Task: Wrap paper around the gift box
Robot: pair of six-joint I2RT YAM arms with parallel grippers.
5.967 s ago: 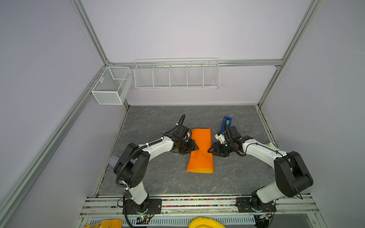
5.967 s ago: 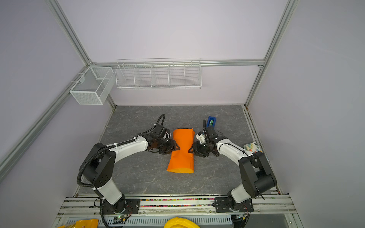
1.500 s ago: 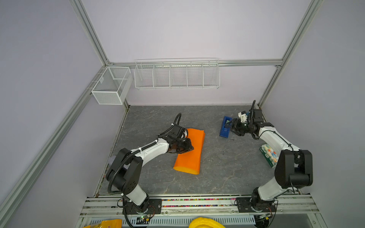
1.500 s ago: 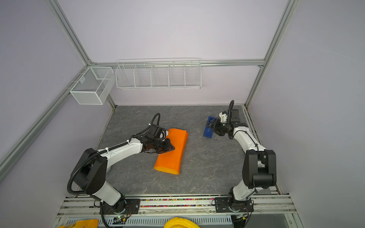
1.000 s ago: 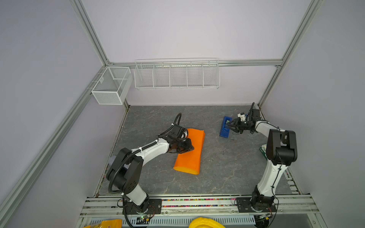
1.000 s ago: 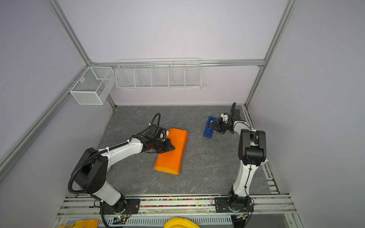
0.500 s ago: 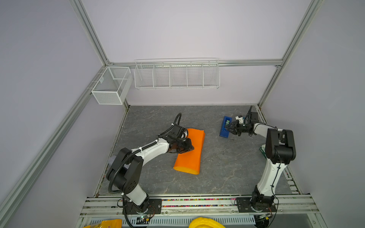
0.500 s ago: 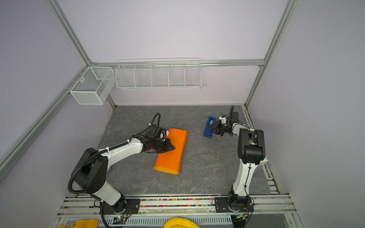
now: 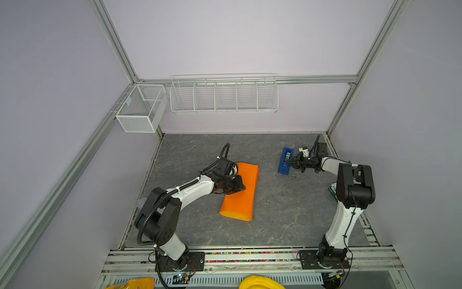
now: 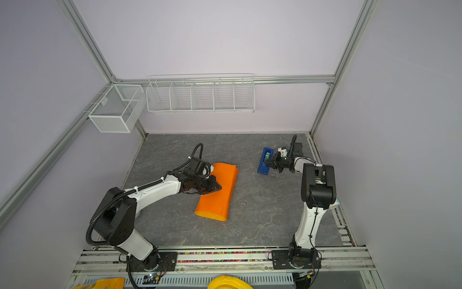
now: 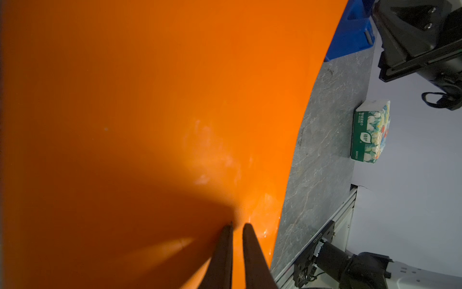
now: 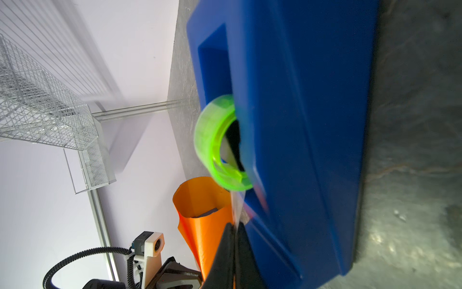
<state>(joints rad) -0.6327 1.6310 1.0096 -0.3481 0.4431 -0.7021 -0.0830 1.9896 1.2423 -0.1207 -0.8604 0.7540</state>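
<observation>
My left hand (image 9: 242, 188) lies on the paper (image 9: 246, 200), a little left of centre in both top views. Its fingers are nearly together and grip nothing, with the tips pressed flat on the folded-over sheet. The paper forms a loose tube on the bench (image 9: 275, 220). The gift box (image 12: 208, 212) sits inside it, showing only as a dark sliver through the open end in the right wrist view. My right hand (image 9: 288, 162), right of centre toward the back, is closed on the tape strip (image 12: 235, 207). That strip runs from the green tape roll (image 12: 212, 140) in the blue tape dispenser (image 9: 283, 165).

To do this well, I judge I should draw the strip out low and steady, then tear it across the cutter rather than yank. Nothing holds the dispenser, so it could slide or tip. The left hand must press firmly enough that the overlap does not spring open.

Open bench lies between dispenser and paper, a good lane for carrying tape across. The right arm works near the right wall and the tissue packet (image 11: 370, 132), so I would sweep inward, away from both.
</observation>
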